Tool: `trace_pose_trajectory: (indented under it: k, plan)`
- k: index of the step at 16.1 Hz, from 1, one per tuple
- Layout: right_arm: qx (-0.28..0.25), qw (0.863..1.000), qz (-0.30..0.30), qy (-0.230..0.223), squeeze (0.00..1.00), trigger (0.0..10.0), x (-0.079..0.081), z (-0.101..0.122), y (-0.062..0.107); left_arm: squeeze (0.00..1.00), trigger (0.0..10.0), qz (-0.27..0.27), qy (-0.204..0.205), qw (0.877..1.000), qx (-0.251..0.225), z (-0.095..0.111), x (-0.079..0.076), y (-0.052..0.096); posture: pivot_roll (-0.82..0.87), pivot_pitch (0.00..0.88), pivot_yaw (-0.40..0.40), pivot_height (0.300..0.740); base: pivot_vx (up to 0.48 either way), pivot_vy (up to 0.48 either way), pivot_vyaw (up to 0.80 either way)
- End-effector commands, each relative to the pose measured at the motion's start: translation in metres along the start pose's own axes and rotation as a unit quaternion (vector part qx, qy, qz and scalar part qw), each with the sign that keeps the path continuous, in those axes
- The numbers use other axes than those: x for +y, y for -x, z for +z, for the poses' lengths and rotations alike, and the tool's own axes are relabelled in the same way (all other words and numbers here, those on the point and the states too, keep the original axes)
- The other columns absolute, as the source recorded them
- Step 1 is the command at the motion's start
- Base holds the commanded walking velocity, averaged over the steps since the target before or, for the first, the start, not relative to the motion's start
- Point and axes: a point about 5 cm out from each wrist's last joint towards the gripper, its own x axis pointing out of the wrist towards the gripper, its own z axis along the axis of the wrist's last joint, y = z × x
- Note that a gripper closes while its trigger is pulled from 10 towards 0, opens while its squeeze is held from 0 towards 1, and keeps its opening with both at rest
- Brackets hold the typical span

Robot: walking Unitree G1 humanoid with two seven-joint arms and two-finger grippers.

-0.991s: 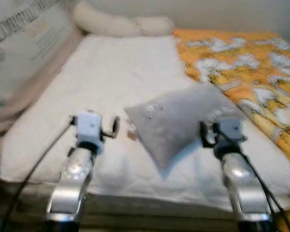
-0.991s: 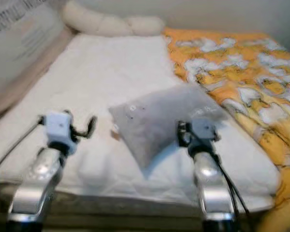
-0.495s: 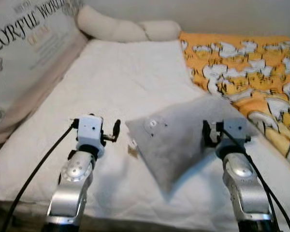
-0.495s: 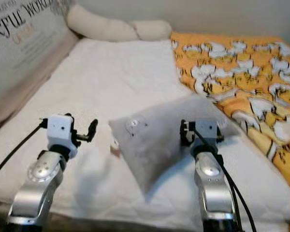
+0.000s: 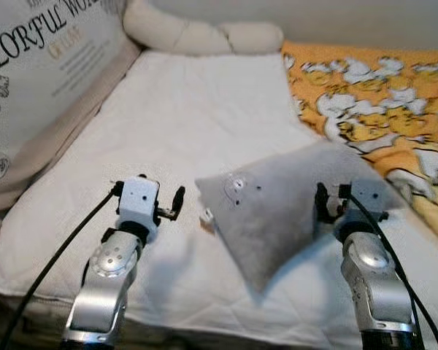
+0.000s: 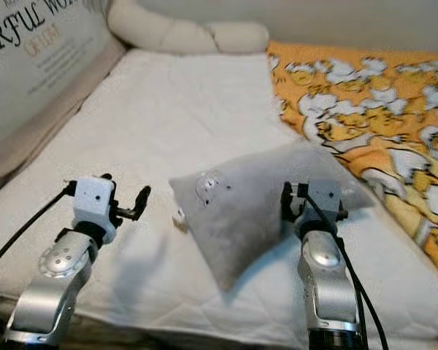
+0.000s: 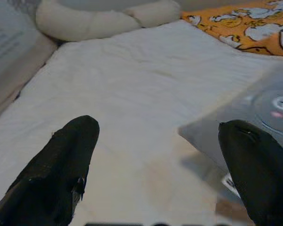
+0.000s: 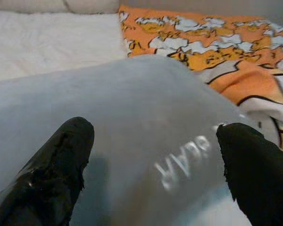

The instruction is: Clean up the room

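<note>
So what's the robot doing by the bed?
The robot stands at the bed with both arms held out over the white sheet. A grey pillow lies between them. The left tool is open, with the pillow's corner just ahead of one finger. The right tool is open too, right up against the pillow's other side. Neither has gripped it yet. An orange blanket covers the robot's right side of the bed, and a long cream cushion sits at the head.
</note>
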Motion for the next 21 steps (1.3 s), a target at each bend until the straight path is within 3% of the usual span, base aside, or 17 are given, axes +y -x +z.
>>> trace_pose_trajectory:
  k: [1,8,9,10,14,21]
  plan:
    - [0.008,1.000,-0.007,-0.016,1.00,10.0,-0.002,0.001,-0.001,0.00,10.0,-0.005,-0.007,1.000,0.003,0.000,0.002,0.003,0.11,0.000,0.024,0.740,0.000,0.000,0.00]
    - [0.023,0.999,-0.017,-0.025,1.00,10.0,-0.007,-0.004,0.002,0.00,10.0,-0.016,-0.009,1.000,0.009,-0.001,0.001,0.001,0.10,0.000,0.039,0.740,0.000,0.000,0.00]
    - [0.011,1.000,-0.004,-0.019,0.79,10.0,-0.002,-0.001,0.004,0.00,10.0,-0.004,-0.006,1.000,0.006,-0.001,0.004,0.001,0.10,0.000,0.039,0.740,0.000,0.000,0.00]
    - [0.006,1.000,0.001,-0.017,0.00,10.0,0.000,0.001,0.005,0.00,10.0,0.008,-0.002,1.000,0.004,-0.001,0.006,0.001,0.10,0.000,0.039,0.740,0.000,0.000,0.00]
    - [-0.019,0.999,0.024,0.032,0.00,10.0,0.007,0.007,0.005,0.00,10.0,0.022,0.009,1.000,-0.004,0.001,0.008,0.000,0.10,0.000,0.025,0.740,0.000,0.000,0.00]
    - [-0.022,0.998,0.050,0.037,0.00,10.0,0.015,0.007,0.006,0.00,10.0,0.030,0.014,0.999,-0.006,0.000,0.006,0.001,0.11,0.000,0.009,0.740,0.185,0.000,-0.23]
